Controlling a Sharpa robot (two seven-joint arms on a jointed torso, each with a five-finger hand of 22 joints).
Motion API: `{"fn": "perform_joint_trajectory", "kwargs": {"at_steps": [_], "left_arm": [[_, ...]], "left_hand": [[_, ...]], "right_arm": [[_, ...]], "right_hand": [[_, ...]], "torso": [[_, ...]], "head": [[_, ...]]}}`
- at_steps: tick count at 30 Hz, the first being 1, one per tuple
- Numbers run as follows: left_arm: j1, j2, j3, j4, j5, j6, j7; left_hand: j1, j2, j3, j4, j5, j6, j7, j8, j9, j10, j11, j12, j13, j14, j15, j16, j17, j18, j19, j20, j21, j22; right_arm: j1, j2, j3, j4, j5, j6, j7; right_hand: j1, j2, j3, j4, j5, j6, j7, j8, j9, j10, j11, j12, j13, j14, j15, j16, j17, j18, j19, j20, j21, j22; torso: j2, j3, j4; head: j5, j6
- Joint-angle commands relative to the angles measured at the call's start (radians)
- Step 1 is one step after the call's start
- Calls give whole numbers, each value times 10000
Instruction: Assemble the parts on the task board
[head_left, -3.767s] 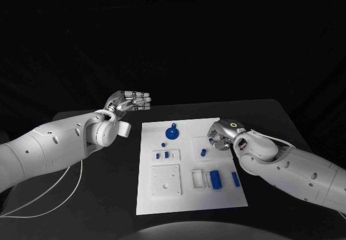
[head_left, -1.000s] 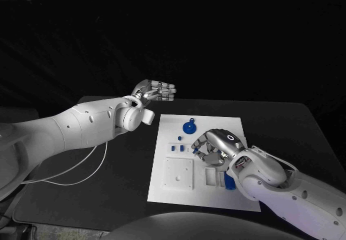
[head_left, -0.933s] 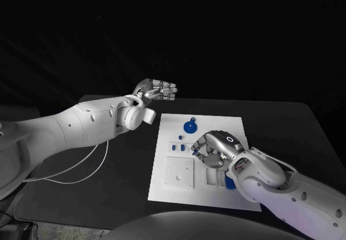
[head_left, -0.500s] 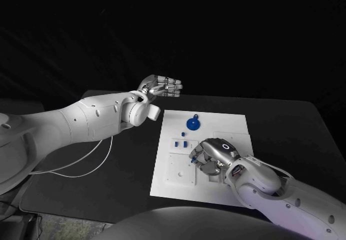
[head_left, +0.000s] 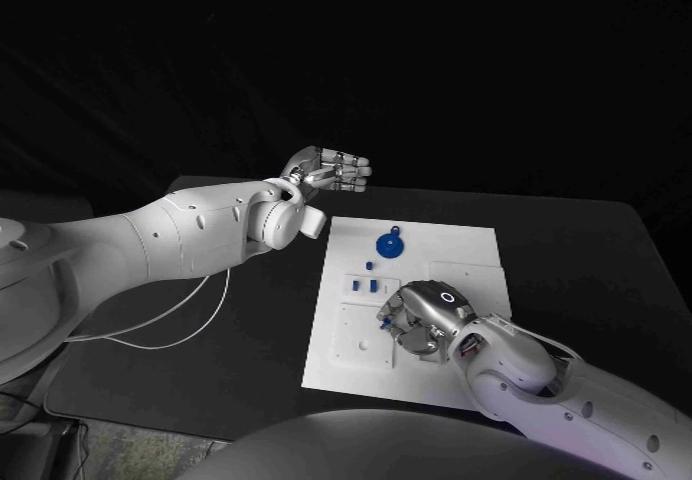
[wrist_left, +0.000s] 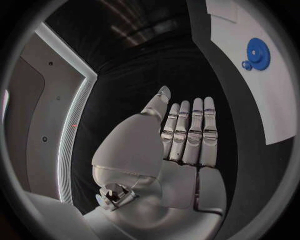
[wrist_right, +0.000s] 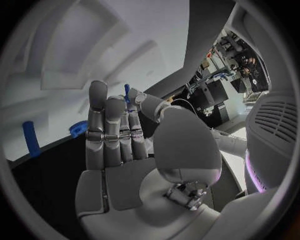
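The right robot hand (head_left: 421, 318) hovers over the middle of the task board (head_left: 469, 250), pinching a small blue part (wrist_right: 127, 91) between thumb and fingertip, seemingly to seat it, while the left robot hand (head_left: 333, 170), empty with fingers loosely together, waits beyond the board's far corner, clear of the work.

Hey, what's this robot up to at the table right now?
It is assembling small blue parts on a white board on the black table. The right robot hand is down over the middle of the board and pinches a small blue piece between thumb and fingertip. The left robot hand hangs in the air beyond the board's far left corner, holding nothing, fingers straight and together. A blue gear sits at the far end of the board.
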Motion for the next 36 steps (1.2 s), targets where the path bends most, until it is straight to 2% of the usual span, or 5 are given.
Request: {"fn": "perform_joint_trajectory", "kwargs": {"at_steps": [1,7,15,26,36], "left_arm": [[5,19,10,37,-39,79,95],[5,17,10,43,-39,119,76],[5,16,10,62,-39,165,55],[5,20,10,73,-40,204,22],[5,12,10,68,-40,252,-5]], "left_hand": [[19,85,-54,19,-53,-28,17,-7,-3,-90,-5,-9,-1,-64,33,-11,-7,159,77,21,17,-10],[7,80,-77,32,-61,-45,23,-6,-3,-104,1,-9,-1,-74,38,-11,-7,161,71,27,15,-11],[4,80,-87,40,-69,-60,28,-8,-3,-114,4,-8,0,-85,42,-11,-7,161,66,31,14,-12],[9,81,-104,50,-72,-64,31,-4,-2,-132,9,-9,-1,-103,49,-12,-8,163,59,37,14,-12],[9,81,-104,50,-72,-64,31,-4,-2,-132,9,-9,-1,-103,49,-12,-8,163,59,37,14,-12]], "right_arm": [[-30,54,-5,-60,-358,35,-164],[-47,135,-6,-157,-525,-72,-326],[-52,202,-8,-253,-619,37,-386],[-56,281,-117,-306,-614,154,-360],[-57,261,-154,-257,-618,193,-368]], "right_hand": [[57,-2,24,-66,36,54,-11,47,15,122,-82,20,27,43,-36,-35,20,186,308,-67,-66,45],[46,-18,53,-77,36,63,-14,46,18,134,-84,22,27,52,-39,-32,25,190,314,-70,-62,66],[46,-18,53,-77,36,63,-14,46,18,134,-84,22,27,52,-39,-32,25,190,314,-70,-62,66],[24,-16,65,-97,36,68,-14,45,17,137,-85,20,27,54,-40,-39,33,191,311,-69,-76,107],[19,-11,50,-114,37,76,-17,46,17,141,-86,20,27,56,-40,-40,37,191,315,-70,-84,116]], "torso": [[-5,-2,4],[-7,-4,0],[-7,-6,-6],[-8,-5,1],[-6,-2,-7]], "head": [[26,0],[30,0],[14,0],[32,0],[29,0]]}}
